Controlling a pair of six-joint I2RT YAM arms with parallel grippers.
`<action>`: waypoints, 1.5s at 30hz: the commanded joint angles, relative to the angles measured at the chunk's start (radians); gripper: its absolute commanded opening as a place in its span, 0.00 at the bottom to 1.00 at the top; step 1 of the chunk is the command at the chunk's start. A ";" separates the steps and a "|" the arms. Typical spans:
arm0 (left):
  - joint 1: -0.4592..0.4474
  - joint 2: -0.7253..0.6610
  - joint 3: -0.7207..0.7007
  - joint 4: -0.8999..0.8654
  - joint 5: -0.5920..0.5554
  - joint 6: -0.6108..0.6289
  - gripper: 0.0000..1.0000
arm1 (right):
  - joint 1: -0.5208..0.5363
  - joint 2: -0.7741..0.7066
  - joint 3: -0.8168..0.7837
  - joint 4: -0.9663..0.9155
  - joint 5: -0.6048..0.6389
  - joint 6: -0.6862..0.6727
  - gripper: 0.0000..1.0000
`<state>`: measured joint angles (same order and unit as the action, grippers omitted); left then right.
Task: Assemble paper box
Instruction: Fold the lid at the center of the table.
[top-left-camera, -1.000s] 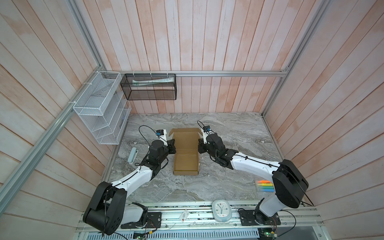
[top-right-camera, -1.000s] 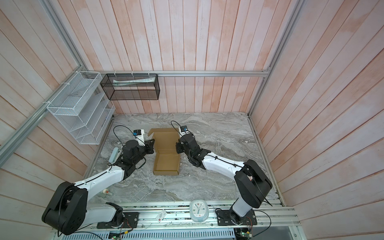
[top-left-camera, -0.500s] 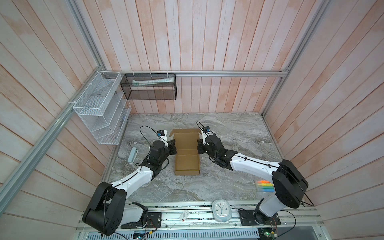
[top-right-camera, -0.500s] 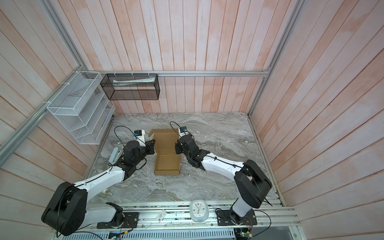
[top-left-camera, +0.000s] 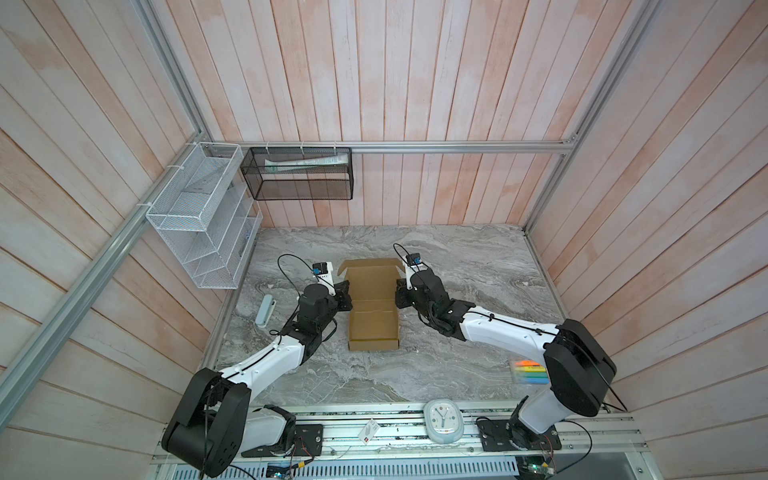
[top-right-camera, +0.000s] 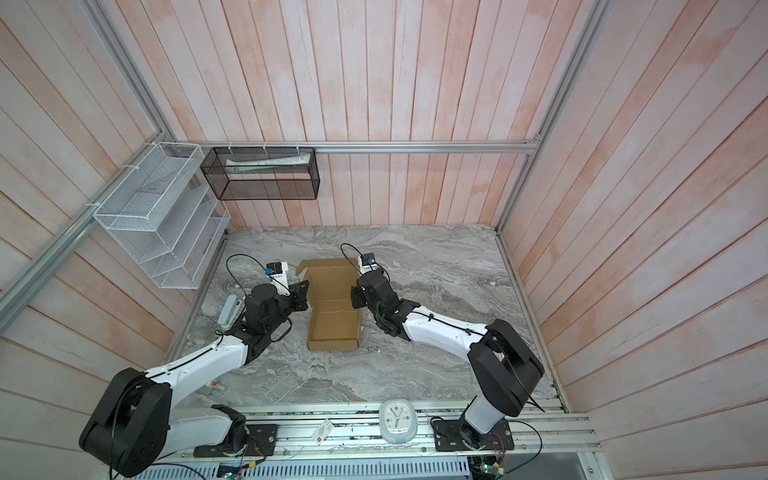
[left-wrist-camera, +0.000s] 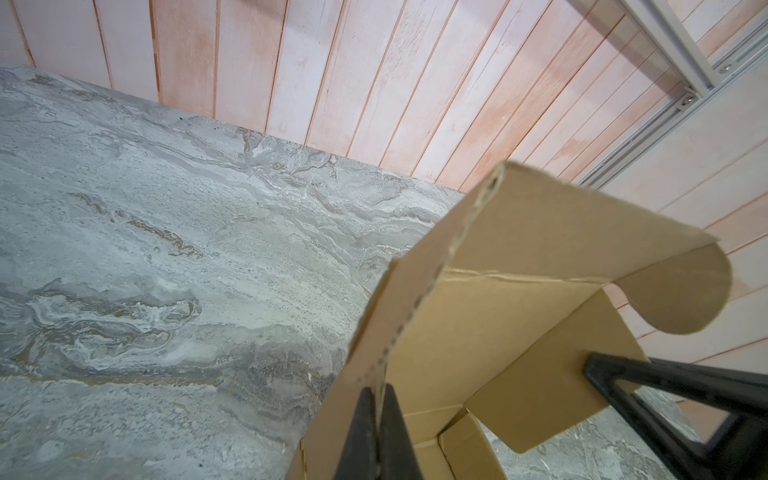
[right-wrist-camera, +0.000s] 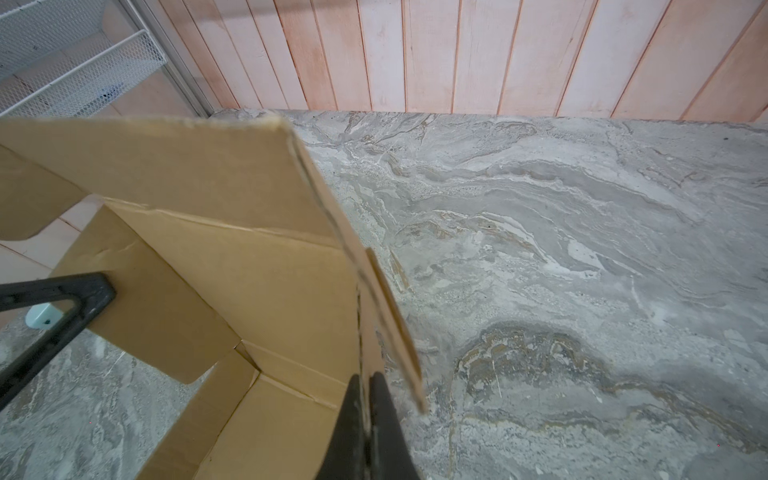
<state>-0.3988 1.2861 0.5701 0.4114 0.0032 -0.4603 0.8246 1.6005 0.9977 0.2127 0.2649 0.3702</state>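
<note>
Overhead, in both top views: paper box (top-left-camera: 374, 328) (top-right-camera: 332, 328) sits mid-surface (top-left-camera: 457, 374), long axis running away from the robot. Near half is a shallow tray, far half an opened lid panel with rounded ear flaps. Left tool (top-left-camera: 345, 296) is at the box's left edge and right tool (top-left-camera: 399, 296) at its right edge, both about where tray meets lid, facing each other across the cardboard. Pale blue-grey case (top-left-camera: 266, 311) lies well apart on the left; white clock (top-left-camera: 443, 420) rests on the front rail. Left wrist view: left tool (left-wrist-camera: 376, 395) is pressed together on the corrugated edge of a raised side panel, cardboard sandwiched between the fingers, no gap visible. The right tool shows across the box as a black frame against the opposite panel. Right wrist view: right tool (right-wrist-camera: 365, 380) is likewise pinched tight on the standing edge of the other side panel. A loose outer flap leans just beside that edge, and the left tool is visible beyond, against the far panel.
</note>
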 joint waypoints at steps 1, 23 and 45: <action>-0.008 -0.009 -0.032 -0.019 0.004 -0.014 0.00 | 0.017 -0.003 -0.015 0.010 -0.011 0.008 0.03; -0.015 -0.027 -0.066 0.003 -0.012 -0.016 0.00 | 0.059 0.017 -0.004 0.045 -0.001 -0.020 0.02; -0.021 -0.019 -0.075 0.018 -0.011 -0.011 0.00 | 0.073 0.035 0.022 0.035 -0.009 0.012 0.22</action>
<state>-0.4072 1.2621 0.5194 0.4431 -0.0319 -0.4683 0.8841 1.6157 0.9874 0.2382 0.2867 0.3710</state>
